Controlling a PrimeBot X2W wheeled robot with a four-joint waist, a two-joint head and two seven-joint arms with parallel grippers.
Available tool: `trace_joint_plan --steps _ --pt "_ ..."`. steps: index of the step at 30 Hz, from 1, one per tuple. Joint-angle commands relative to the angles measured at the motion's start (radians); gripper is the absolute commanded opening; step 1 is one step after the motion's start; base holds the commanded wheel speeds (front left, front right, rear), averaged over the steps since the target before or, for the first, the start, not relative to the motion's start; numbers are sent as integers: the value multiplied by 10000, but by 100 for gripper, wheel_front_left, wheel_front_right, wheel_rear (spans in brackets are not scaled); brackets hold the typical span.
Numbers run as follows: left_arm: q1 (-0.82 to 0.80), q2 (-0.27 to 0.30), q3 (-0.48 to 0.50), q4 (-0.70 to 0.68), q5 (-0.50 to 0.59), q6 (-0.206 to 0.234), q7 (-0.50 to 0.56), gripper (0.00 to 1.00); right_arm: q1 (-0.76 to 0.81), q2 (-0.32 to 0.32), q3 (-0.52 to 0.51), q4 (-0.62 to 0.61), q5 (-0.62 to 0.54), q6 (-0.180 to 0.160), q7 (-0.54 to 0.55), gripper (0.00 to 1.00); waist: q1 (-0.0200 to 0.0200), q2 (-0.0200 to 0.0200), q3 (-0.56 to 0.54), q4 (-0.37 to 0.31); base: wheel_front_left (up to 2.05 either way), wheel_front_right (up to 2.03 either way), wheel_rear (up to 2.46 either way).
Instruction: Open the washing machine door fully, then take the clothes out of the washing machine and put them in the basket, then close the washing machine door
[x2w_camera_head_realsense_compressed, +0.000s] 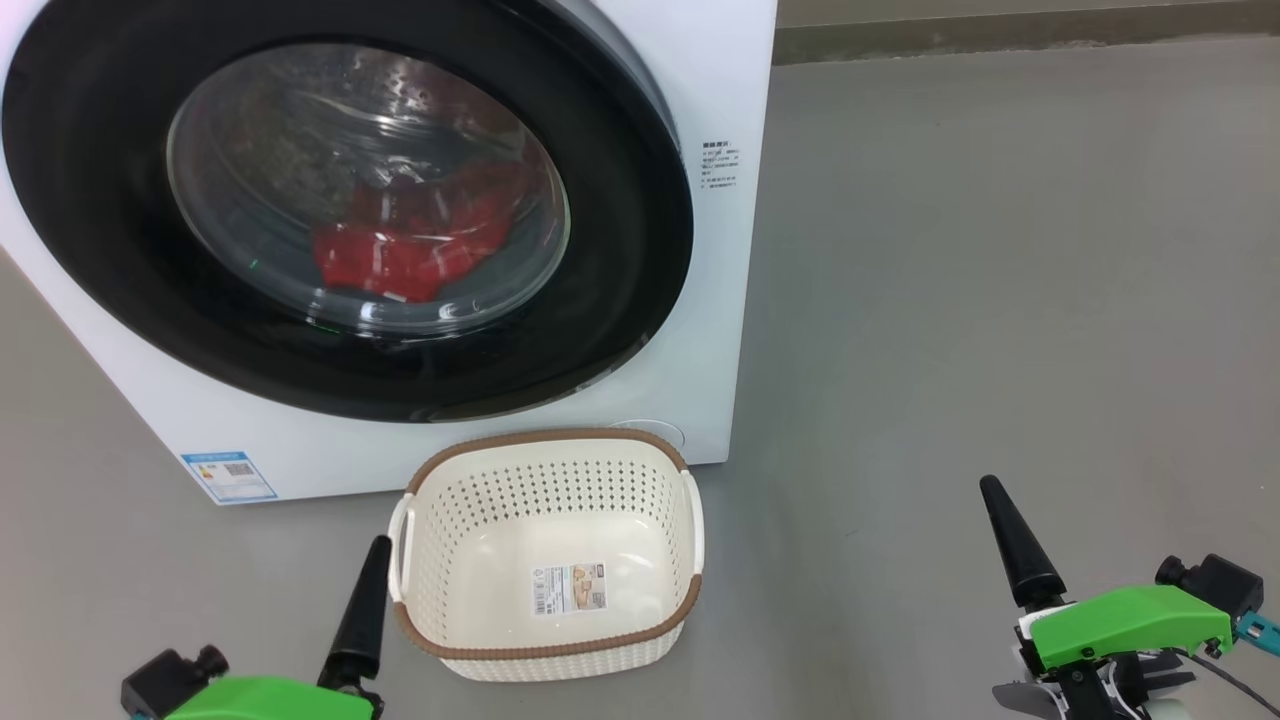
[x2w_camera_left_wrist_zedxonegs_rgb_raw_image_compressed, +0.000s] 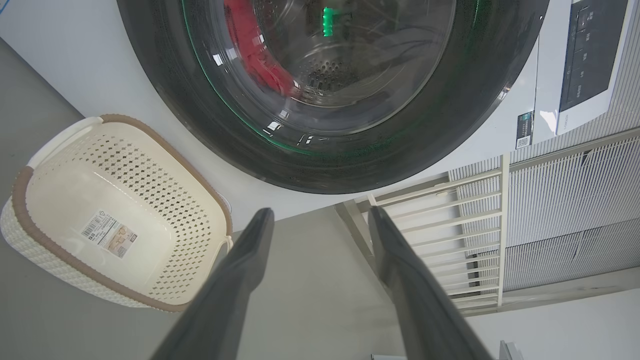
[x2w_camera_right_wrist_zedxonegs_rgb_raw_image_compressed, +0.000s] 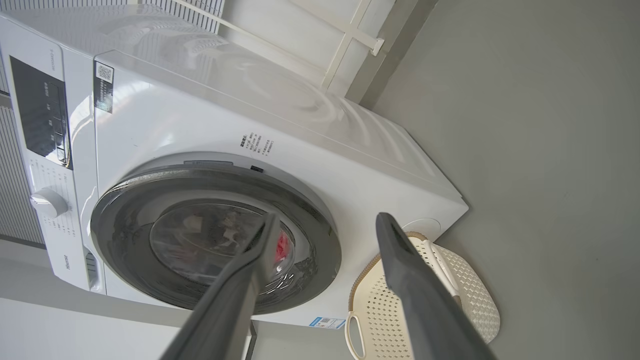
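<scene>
Left gripper (x2w_camera_left_wrist_zedxonegs_rgb_raw_image_compressed: 320, 210), seen from its own wrist camera, holds its two long dark fingers (x2w_camera_left_wrist_zedxonegs_rgb_raw_image_compressed: 235, 285) spread wide and empty. Right gripper (x2w_camera_right_wrist_zedxonegs_rgb_raw_image_compressed: 327, 215) stands the same, jaws parted wide, gripping nothing. From the head camera both arms sit low at their own sides, the left arm's finger (x2w_camera_head_realsense_compressed: 362, 610) leaning slightly inward, the right arm's finger (x2w_camera_head_realsense_compressed: 1020, 550) leaning slightly inward above its green wrist housing (x2w_camera_head_realsense_compressed: 1130, 615).

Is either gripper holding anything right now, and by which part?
Nothing is held. The left gripper and right gripper both stand open in the air, clear of the door and the basket.
</scene>
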Motion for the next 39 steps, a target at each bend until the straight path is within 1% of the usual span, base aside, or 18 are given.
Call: trace_joint_plan --steps 1,7,14,15,16,18,19,21,22,26,30,39 --pt "-541 81 89 -301 406 -33 -128 100 -528 -114 113 -224 -252 2 -108 100 -1 0 -1 -2 0 0 0" --pt "-695 68 -13 -308 1260 -37 -300 100 -683 -121 220 -157 -918 3 -283 100 -1 0 5 -6 0 0 0" --pt "-875 61 73 -333 2571 -29 -500 100 -878 -139 338 -89 -1895 3 -487 100 -1 0 14 -20 0 0 0" --pt "-875 61 73 -333 2571 -29 -500 100 -878 -139 338 -89 -1895 3 -487 100 -1 0 14 -20 0 0 0" --pt "-923 62 61 -331 3003 -14 -557 100 -927 -141 368 -74 -2214 3 -546 100 -1 0 9 -27 0 0 0" --pt "-946 62 50 -335 3210 -8 -585 100 -950 -142 380 -68 -2373 3 -575 100 -1 0 7 -30 0 0 0" --pt "-985 62 20 -353 3633 20 -643 100 -991 -136 406 -56 -2661 3 -633 100 -1 0 -1 -36 0 0 0" --pt "-1022 63 -3 -386 4041 65 -700 100 -1034 -130 437 -44 -2924 3 -692 100 -1 0 -3 -42 0 0 0" --pt "-1022 63 -3 -386 4041 65 -700 100 -1034 -130 437 -44 -2924 3 -692 100 -1 0 -3 -42 0 0 0" --pt "-1100 68 -61 -417 4838 139 -813 100 -1132 -136 532 2 -3461 3 -808 100 -1 0 0 -55 0 0 0" --pt "-1179 71 -68 -481 5528 227 -927 100 -1231 -149 535 93 -4081 4 -924 100 -1 0 2 -67 0 0 0" --pt "-1300 79 -6 -490 6800 250 -1185 100 -1490 -170 658 258 -5638 4 -1187 100 -1 0 -15 -108 0 0 0"
